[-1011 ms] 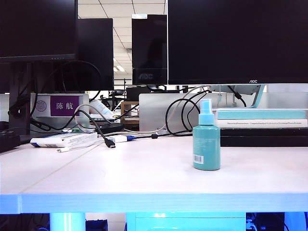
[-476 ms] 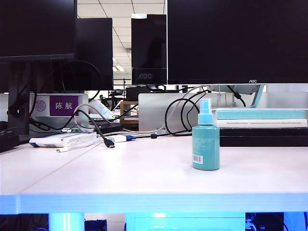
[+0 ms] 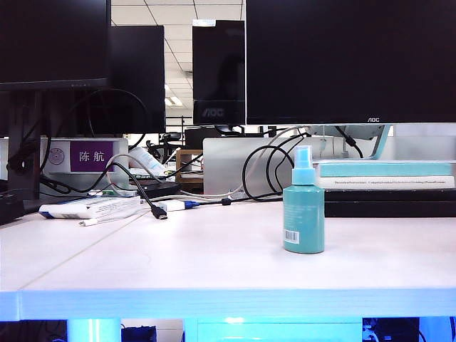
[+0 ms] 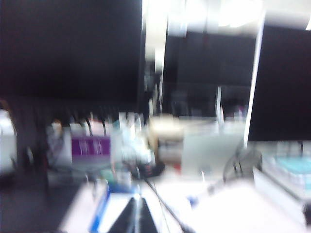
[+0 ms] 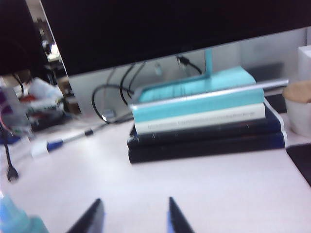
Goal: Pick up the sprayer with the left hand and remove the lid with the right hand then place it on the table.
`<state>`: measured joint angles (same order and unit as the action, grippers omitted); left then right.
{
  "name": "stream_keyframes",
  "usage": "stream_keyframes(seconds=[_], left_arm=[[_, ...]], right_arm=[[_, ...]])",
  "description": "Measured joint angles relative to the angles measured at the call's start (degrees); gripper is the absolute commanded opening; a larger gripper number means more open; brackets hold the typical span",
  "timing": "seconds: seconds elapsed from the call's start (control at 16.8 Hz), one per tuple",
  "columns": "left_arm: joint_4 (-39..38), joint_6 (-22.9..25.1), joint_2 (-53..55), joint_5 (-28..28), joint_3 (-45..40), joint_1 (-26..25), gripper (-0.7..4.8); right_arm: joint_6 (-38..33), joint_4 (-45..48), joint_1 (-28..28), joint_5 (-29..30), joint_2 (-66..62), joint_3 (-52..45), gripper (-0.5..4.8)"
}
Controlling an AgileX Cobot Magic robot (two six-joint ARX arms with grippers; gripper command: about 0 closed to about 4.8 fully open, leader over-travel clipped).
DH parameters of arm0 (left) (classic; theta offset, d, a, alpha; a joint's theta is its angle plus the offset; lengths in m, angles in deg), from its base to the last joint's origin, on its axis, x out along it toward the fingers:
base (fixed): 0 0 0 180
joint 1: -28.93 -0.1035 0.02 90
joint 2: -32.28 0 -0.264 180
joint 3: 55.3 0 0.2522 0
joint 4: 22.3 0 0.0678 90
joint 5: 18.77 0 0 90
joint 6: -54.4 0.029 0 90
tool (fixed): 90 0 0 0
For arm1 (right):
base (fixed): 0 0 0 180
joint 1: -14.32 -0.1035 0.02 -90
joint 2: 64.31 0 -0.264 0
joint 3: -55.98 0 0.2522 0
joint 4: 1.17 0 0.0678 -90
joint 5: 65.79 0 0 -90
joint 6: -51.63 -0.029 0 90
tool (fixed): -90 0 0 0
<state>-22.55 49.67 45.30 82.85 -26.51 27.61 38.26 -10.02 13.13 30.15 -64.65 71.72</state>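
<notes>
The teal sprayer (image 3: 304, 214) stands upright on the white table (image 3: 178, 263), right of the middle, barcode label facing front. Its lid (image 3: 303, 158) looks like a pale, see-through cap on the nozzle. Neither arm shows in the exterior view. In the blurred left wrist view, my left gripper (image 4: 137, 206) is shut, its fingertips together with nothing between them, over the table's left part. My right gripper (image 5: 134, 201) is open and empty above bare table. A teal corner of the sprayer (image 5: 14, 218) shows just beside its one finger.
A stack of books (image 3: 388, 182) lies behind the sprayer at the right, also seen as the book stack (image 5: 199, 116). Black cables (image 3: 160, 211) and a white box (image 3: 92, 208) lie at the back left. Dark monitors (image 3: 342, 60) stand along the back. A cup (image 5: 299, 109) sits beside the books.
The sprayer stays put on the table. The whole exterior picture has shifted slightly to the left. No arm has come into that view.
</notes>
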Motion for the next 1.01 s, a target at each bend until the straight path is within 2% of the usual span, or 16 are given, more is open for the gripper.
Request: stream_keyframes(seconds=[0.06, 0.12, 0.18, 0.3, 0.36, 0.42, 0.54, 0.71, 0.83, 1.01], left_arm=[[-0.7, 0.6, 6.8, 2.3, 5.5, 0.0, 3.60], [-0.5, 1.4, 10.9, 4.7, 8.9, 0.0, 4.79], [-0.1, 2.0, 15.0, 8.0, 12.6, 0.0, 4.79], [0.7, 2.6, 25.4, 15.4, 18.4, -0.1, 4.79], [0.2, 2.5, 30.3, 20.9, 19.8, 0.0, 4.79], [0.1, 2.5, 34.4, 25.9, 20.9, 0.2, 4.79], [1.2, 3.9, 41.5, 34.4, 21.2, 2.4, 4.79], [1.3, 10.1, 52.9, 37.3, 21.1, 8.7, 4.79], [3.4, 14.0, 61.8, 37.7, 21.1, 15.3, 4.79], [8.0, 16.9, 71.2, 37.0, 22.6, 19.6, 4.79]], right_arm=[[-0.1, 0.2, 0.0, 0.1, -0.1, 2.3, 1.49], [-0.2, 0.3, 0.0, 0.1, -0.1, 4.0, 1.60], [-0.2, 0.4, 0.0, 0.1, -0.1, 5.5, 2.63], [-0.8, 0.7, 0.0, -1.0, -2.5, 9.4, 2.98], [-1.4, 0.7, 0.0, -1.2, -5.2, 11.2, 3.54], [-1.4, 0.7, 0.0, -0.7, -8.2, 13.0, 3.84], [-1.8, 0.4, 0.0, 3.8, -16.7, 17.5, 3.95], [-1.6, -0.2, 0.0, 12.7, -29.1, 23.8, 4.79], [-1.6, -0.5, 0.0, 19.9, -38.2, 27.7, 4.79], [-1.6, -0.9, 0.3, 25.1, -46.2, 29.8, 4.79]])
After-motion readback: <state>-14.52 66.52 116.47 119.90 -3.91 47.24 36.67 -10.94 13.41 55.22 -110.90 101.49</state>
